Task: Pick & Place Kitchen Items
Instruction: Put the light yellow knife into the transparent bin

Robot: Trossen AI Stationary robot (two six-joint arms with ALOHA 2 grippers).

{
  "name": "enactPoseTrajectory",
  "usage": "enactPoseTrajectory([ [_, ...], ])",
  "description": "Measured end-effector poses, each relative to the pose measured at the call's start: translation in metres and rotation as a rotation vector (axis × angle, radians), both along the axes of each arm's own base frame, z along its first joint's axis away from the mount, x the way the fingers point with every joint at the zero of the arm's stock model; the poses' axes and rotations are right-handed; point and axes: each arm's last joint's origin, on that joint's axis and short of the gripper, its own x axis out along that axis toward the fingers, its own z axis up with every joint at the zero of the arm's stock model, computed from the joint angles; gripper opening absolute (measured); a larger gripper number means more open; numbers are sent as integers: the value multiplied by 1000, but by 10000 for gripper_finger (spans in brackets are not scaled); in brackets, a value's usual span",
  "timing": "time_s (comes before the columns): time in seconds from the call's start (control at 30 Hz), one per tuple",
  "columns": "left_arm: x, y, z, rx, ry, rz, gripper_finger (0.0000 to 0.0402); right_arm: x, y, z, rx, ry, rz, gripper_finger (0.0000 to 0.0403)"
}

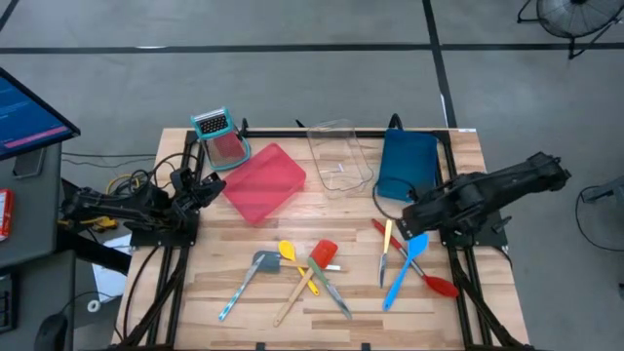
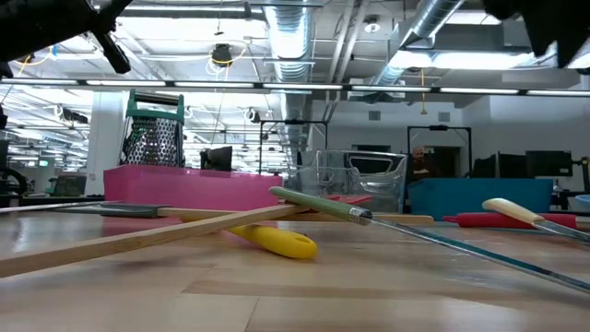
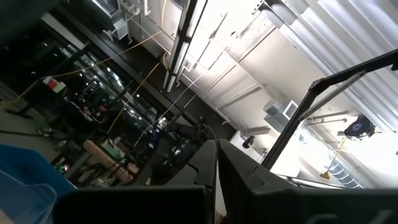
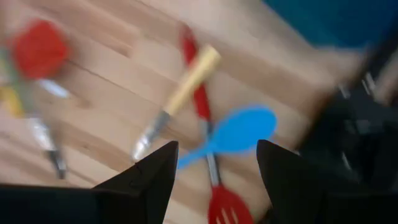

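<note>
High view: left end effector (image 1: 213, 185) hard to make out among dark links and cables at the tabletop's (image 1: 322, 312) left edge, near the pink tray (image 1: 264, 182); fingers shown pressed together in the left wrist view, aimed up at ceiling lights and ducts. Right wrist view blurred, red-headed spatula (image 4: 38, 48) cut off at the frame edge. Low view: some utensils partly hidden behind the nearest ones, box grater (image 2: 155, 140) partly behind the pink tray.

Pale wooden tabletop on a grey floor crossed by dark tape lines; monitor (image 1: 29, 109) at left, fan (image 1: 570, 15) at far corner. Clear tray (image 1: 340, 156) between pink tray and blue tray (image 1: 407, 164) along the far side.

Right arm reached inward from the right edge, right end effector (image 1: 411, 216) raised above the right-hand utensil cluster, fingers (image 4: 146, 177) spread apart, nothing between them. Below it: blue spatula (image 1: 406, 265), red spoon (image 1: 434, 281) and yellow-handled knife (image 1: 386, 246) crossed over one another. Left cluster near tabletop centre: yellow spoon (image 1: 291, 255), grey-teal spatula (image 1: 255, 269), green-handled knife (image 1: 330, 287), overlapping.
</note>
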Motion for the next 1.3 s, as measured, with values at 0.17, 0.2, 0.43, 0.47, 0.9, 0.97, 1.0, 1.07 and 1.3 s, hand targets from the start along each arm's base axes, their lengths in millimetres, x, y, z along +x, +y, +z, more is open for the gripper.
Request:
enactPoseTrajectory([
  [0.17, 0, 0, 0, 1, -4, 1, 2, 23, 7, -17, 33, 64, -95, 242],
  [0.2, 0, 0, 0, 3, -4, 2, 2, 29, 9, -21, 31, 72, -102, 246],
  [0.43, 0, 0, 0, 9, -2, 6, 2, 63, 20, -54, 28, 149, -153, 265],
  [0.47, 0, 0, 0, 9, -2, 6, 2, 68, 21, -58, 34, 149, -157, 265],
  [0.9, 0, 0, 0, 9, -2, 7, 2, 100, 24, -124, 146, 120, -148, 265],
  [0.97, 0, 0, 0, 9, -1, 7, 2, 98, 24, -132, 150, 113, -169, 265],
  [1.0, 0, 0, 0, 10, -1, 6, 2, 95, 23, -135, 146, 124, -177, 265],
  [1.07, 0, 0, 0, 9, -2, 7, 2, 90, 22, -139, 134, 156, -189, 265],
  [1.3, 0, 0, 0, 9, -1, 7, 2, 92, 22, -152, 161, 89, -191, 265],
])
